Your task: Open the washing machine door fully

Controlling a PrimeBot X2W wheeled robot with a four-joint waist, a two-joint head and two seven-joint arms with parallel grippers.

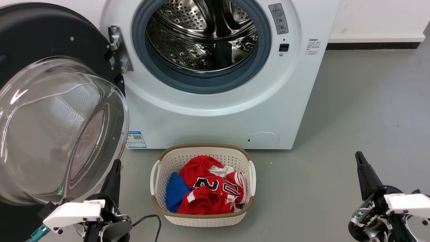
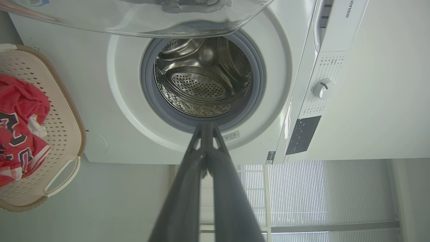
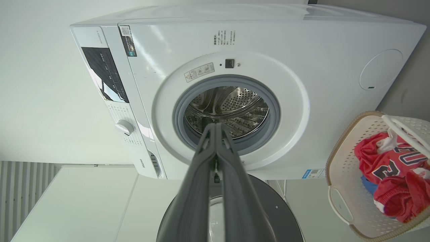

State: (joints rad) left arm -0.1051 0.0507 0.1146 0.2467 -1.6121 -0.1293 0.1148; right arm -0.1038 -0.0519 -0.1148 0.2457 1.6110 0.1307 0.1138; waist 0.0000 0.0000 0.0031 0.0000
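Note:
The white washing machine (image 1: 215,111) faces me with its steel drum (image 1: 205,33) exposed. The washing machine door (image 1: 40,37) is swung wide to the left on its hinge (image 1: 118,50), its clear glass bowl (image 1: 57,127) bulging toward me. My left gripper (image 1: 116,164) is shut and empty, just below the bowl's lower edge; from the left wrist the fingers (image 2: 206,129) point at the drum with the bowl (image 2: 141,16) at the top edge. My right gripper (image 1: 359,156) is shut and empty over the floor at lower right. The right wrist view has the right gripper (image 3: 215,127) before the drum and the door (image 3: 268,208) below.
A white laundry basket (image 1: 247,158) holding red and blue clothes (image 1: 208,188) stands on the grey floor right in front of the machine, between my two arms. A black cable (image 1: 147,220) lies by the left arm. A wall and skirting run behind at right.

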